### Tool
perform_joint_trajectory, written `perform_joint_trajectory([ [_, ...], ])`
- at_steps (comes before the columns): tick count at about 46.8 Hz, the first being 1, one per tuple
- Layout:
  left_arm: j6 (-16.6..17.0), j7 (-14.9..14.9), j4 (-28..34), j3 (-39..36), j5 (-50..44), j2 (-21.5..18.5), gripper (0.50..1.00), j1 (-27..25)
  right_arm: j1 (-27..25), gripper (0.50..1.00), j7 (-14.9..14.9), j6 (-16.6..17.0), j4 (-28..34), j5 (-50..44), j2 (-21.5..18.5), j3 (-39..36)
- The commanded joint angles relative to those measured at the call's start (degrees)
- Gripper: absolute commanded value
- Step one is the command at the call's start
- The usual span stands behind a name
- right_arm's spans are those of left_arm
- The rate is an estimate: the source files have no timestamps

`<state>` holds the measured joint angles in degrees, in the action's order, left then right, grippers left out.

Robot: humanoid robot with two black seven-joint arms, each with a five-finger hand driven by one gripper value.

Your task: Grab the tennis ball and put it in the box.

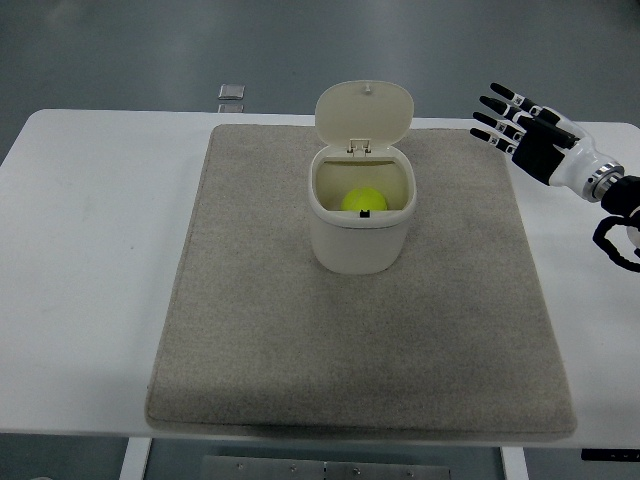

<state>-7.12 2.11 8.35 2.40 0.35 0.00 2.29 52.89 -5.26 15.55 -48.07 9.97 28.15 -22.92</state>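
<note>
A yellow-green tennis ball [361, 201] lies inside a cream box [360, 236] that stands in the middle of a grey mat [250, 300]. The box's hinged lid [365, 113] stands open, tipped back. My right hand [522, 132] is at the right edge, above the mat's far right corner, well right of the box. Its fingers [497, 101] are spread and hold nothing. The left arm is not in view.
The mat lies on a white table [90, 250]. A small grey square object [232, 93] sits on the floor beyond the table's far edge.
</note>
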Motion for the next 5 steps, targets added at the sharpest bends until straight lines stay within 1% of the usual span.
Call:
perform_joint_trajectory([
  [1,0.0,0.0,0.0,0.1,0.0,0.0,0.996,0.0,0.0,0.905,0.0,-0.1,0.0,0.0,-0.1,-0.6],
  [5,0.0,0.0,0.0,0.1,0.0,0.0,0.996,0.0,-0.1,0.905,0.0,-0.2,0.0,-0.1,-0.1,-1.5],
])
